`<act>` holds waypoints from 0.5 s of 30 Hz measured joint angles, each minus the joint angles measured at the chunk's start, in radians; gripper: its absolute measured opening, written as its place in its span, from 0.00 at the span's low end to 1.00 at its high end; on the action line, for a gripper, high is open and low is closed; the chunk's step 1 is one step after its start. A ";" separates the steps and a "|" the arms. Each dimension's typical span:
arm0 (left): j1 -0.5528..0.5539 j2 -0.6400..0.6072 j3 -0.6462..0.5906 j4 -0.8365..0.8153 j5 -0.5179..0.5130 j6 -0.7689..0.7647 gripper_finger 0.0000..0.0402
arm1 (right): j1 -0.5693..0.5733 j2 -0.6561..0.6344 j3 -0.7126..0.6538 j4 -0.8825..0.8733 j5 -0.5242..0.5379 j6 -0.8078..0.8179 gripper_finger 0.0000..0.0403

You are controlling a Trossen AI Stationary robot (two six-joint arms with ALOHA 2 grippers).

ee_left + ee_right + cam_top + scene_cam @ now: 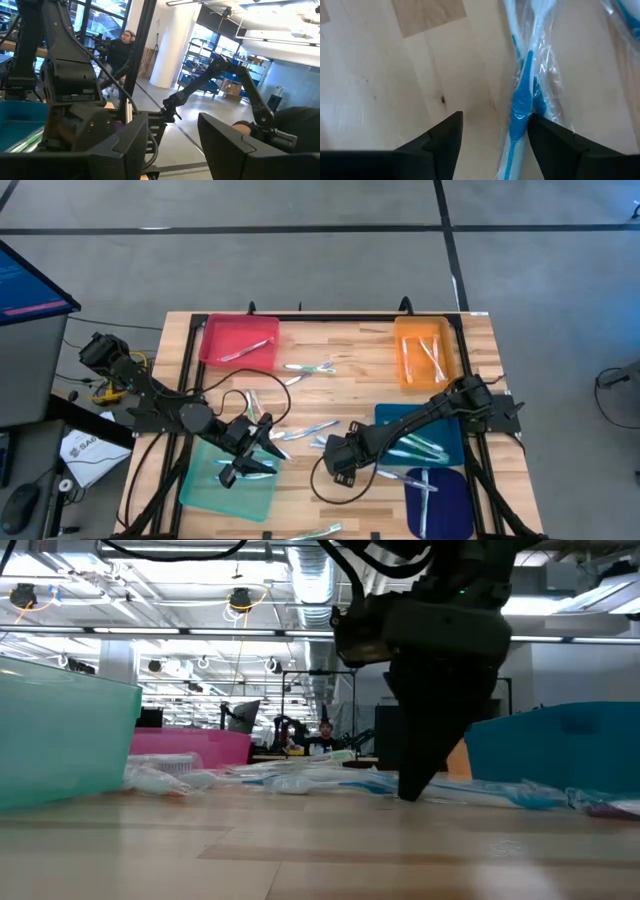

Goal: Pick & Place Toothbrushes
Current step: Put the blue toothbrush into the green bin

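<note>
Wooden counter (pixel 350 395) is half cleared: toothbrushes lie in the red (pixel 238 340) and orange (pixel 427 352) trays, several loose, the spread right gripper (pixel 492 135) straddling a blue toothbrush (pixel 520 110), left gripper (pixel 243 465) spread, empty.

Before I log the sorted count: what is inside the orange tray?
The orange tray at the table's far right corner holds pale toothbrushes, seemingly two or three lying lengthwise and crossing. Anything beneath them is covered, and the exact count is unclear.
</note>
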 joint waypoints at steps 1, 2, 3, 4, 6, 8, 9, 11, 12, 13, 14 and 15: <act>0.000 0.000 0.000 0.000 0.000 0.000 0.42 | 0.001 0.000 -0.003 0.001 0.000 0.000 0.53; 0.000 0.000 0.000 0.000 0.000 0.000 0.42 | 0.000 0.000 -0.007 0.004 0.000 0.000 0.52; 0.000 0.000 0.000 0.000 0.000 0.000 0.42 | -0.003 0.000 -0.013 0.013 0.000 0.000 0.52; 0.000 0.000 0.000 0.000 0.000 0.000 0.42 | -0.003 -0.001 -0.019 0.020 -0.001 0.000 0.51; 0.000 0.000 0.000 0.000 0.000 0.000 0.42 | -0.007 -0.004 -0.028 0.029 -0.003 -0.003 0.49; 0.000 0.000 0.000 0.000 0.000 0.000 0.42 | -0.011 -0.005 -0.035 0.032 -0.004 -0.005 0.46; 0.000 0.000 0.000 0.000 0.000 0.000 0.42 | -0.012 -0.006 -0.039 0.034 -0.003 -0.005 0.44; 0.000 0.000 0.000 0.000 0.000 0.000 0.42 | -0.018 -0.007 -0.047 0.035 -0.007 -0.003 0.38; 0.000 0.000 0.000 0.000 0.000 0.000 0.42 | -0.021 -0.008 -0.052 0.035 -0.011 -0.003 0.35; 0.000 0.000 0.000 0.000 0.000 0.000 0.42 | -0.024 -0.008 -0.056 0.034 -0.015 -0.004 0.32; 0.000 0.000 0.000 0.000 0.000 0.000 0.42 | -0.026 -0.009 -0.060 0.033 -0.015 -0.005 0.29; 0.000 0.000 0.000 0.000 0.000 0.000 0.42 | -0.030 -0.009 -0.063 0.032 -0.015 -0.008 0.25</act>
